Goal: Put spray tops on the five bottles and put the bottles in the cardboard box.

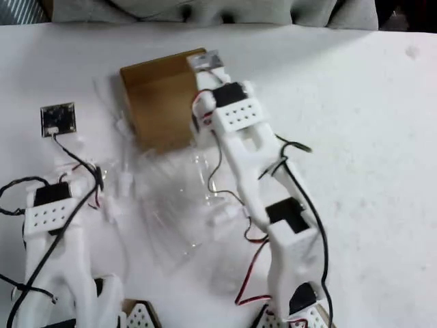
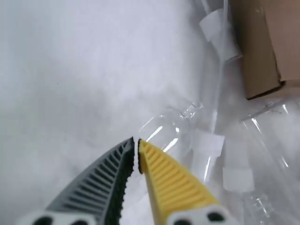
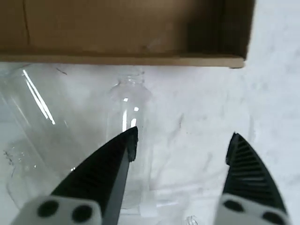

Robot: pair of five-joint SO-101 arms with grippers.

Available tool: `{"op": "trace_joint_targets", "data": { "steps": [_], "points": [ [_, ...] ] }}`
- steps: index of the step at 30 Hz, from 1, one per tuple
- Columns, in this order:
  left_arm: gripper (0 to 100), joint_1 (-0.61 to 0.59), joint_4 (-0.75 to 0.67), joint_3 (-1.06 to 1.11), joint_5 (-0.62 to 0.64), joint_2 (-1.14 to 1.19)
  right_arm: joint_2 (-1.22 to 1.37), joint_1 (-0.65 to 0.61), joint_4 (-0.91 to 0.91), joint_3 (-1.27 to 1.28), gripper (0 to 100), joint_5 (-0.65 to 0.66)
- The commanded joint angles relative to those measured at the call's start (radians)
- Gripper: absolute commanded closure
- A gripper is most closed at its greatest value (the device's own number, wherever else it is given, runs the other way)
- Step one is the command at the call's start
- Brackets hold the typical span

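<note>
The open cardboard box (image 1: 160, 102) lies at the middle back of the table. My right gripper (image 3: 183, 139) is open just in front of the cardboard box (image 3: 126, 33). A clear bottle (image 3: 129, 108) with no top lies by its left finger, its neck towards the box. My left gripper (image 2: 136, 143) is shut with nothing in it, its tips just short of another topless clear bottle (image 2: 171, 126). White spray tops (image 2: 211, 145) lie loose beside that bottle. In the high view the right arm (image 1: 235, 113) reaches to the box's edge, and the left arm (image 1: 51, 212) stays at the left.
More clear bottles (image 1: 177, 212) and crumpled clear plastic (image 3: 28, 122) lie between the two arms in front of the box. Another spray top (image 2: 218, 28) lies near the box corner (image 2: 267, 47). White table (image 1: 369, 137) stretches to the right.
</note>
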Motion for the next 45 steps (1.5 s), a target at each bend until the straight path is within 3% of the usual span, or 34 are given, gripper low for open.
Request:
{"op": "trace_joint_targets", "data": {
  "steps": [1, 6, 14, 23, 34, 37, 41, 43, 45],
  "points": [
    [98, -0.016, -0.034, -0.008, 0.009, 0.001, 0.013, -0.033, 0.053, -0.086, 72.0, -0.011],
    [98, -0.019, -0.032, -0.008, 0.009, 0.001, 0.013, -0.012, 0.059, -0.130, 72.4, -0.002],
    [98, -0.039, -0.035, -0.005, 0.009, 0.001, 0.064, 0.140, 0.002, -0.416, 83.9, 0.110],
    [98, -0.042, -0.035, 0.005, 0.009, 0.001, 0.375, 0.147, 0.004, -0.770, 72.0, 0.110],
    [98, -0.042, -0.035, 0.005, 0.009, 0.001, 0.641, 0.173, -0.044, -0.893, 74.1, 0.112],
    [98, -0.042, -0.035, 0.005, 0.008, 0.001, 0.654, 0.179, -0.041, -0.885, 79.9, 0.114],
    [98, -0.042, -0.035, 0.006, 0.008, 0.001, 0.645, 0.194, -0.018, -0.891, 99.7, 0.114],
    [98, -0.042, -0.035, 0.006, 0.006, 0.001, 0.631, 0.208, 0.030, -0.896, 95.4, 0.112],
    [98, -0.042, -0.035, 0.008, 0.006, 0.001, 0.596, 0.228, 0.079, -0.895, 97.6, 0.110]
  ]
}}
